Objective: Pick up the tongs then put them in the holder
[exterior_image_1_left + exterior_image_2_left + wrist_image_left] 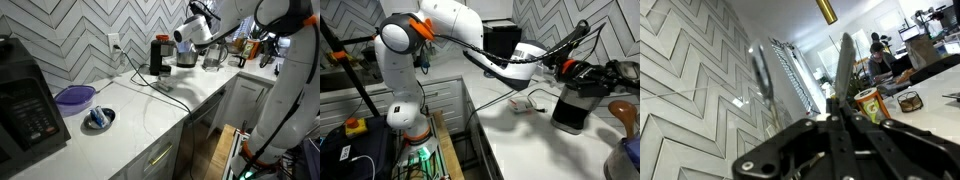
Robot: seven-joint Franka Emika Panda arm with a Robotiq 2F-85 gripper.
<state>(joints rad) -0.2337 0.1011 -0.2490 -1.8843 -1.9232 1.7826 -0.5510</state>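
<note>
Pickup looks done: in an exterior view the claw (558,64) is pinched on the tongs (576,38), which slant up and to the right, well clear of the surface (510,130). The wrist view agrees, with thin metal arms rising from between the closed-in fingers. Below the claw stands the holder (570,108), its mouth crowded with utensil handles (586,76). What is left, I judge, is tipping the tongs downward and lowering them in. Elsewhere on the surface, from the left, are a purple bowl (75,96), a small plate (99,119), a black cable (165,88) and the black box appliance (160,55), which is near the holder. The handles seem the likeliest snag.
</note>
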